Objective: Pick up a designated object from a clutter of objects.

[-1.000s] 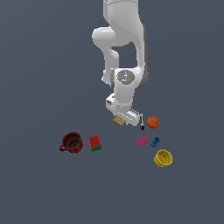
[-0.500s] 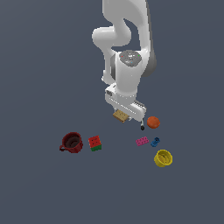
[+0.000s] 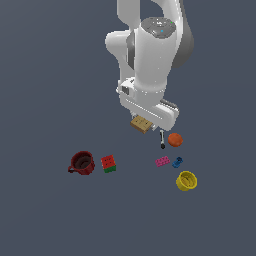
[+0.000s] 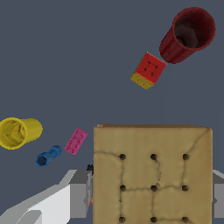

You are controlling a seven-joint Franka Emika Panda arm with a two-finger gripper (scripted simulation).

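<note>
Under the wrist, the end effector clamps the tan cracker, fingertips hidden.

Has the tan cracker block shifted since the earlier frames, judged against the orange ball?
Yes. The tan cracker block, shut in the claw, has risen slightly in the exterior view, while the orange ball kept its place.

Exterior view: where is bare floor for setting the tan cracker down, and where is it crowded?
Bare floor spans between the red-green cube and the pink brick, and left of the dark red mug. It is crowded around the brick: blue piece, yellow cup, orange ball, marker.
</note>
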